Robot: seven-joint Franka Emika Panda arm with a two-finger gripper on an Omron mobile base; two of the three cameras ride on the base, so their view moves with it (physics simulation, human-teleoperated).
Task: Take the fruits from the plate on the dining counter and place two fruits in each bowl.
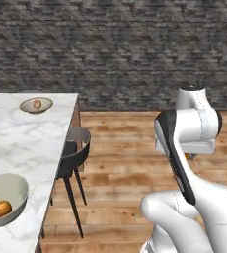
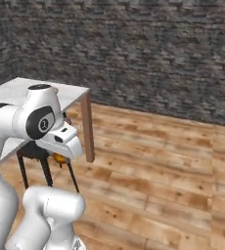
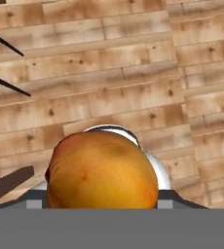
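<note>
- Hand view, lower centre: an orange fruit sits right against the camera, between the gripper tips, with wooden floor behind it. The gripper looks clamped on this fruit, though the tips themselves are mostly hidden.
- Left base view, right of centre: a sliver of the same fruit shows under the white hand, well apart from the desk and out over the floor.
- Left base view, lower left: the near bowl already holds two orange fruits, so I judge that bowl finished.
- Left base view, upper left: the far bowl holds one pale fruit, so it wants one more.
- Step in hand, as I judge it: carrying the last fruit to the far bowl.
- Next move calls for swinging the arm left and forward over the desk, past the dark chair at its edge, stopping above the far bowl, then parting the gripper low enough that the fruit does not bounce out.
</note>
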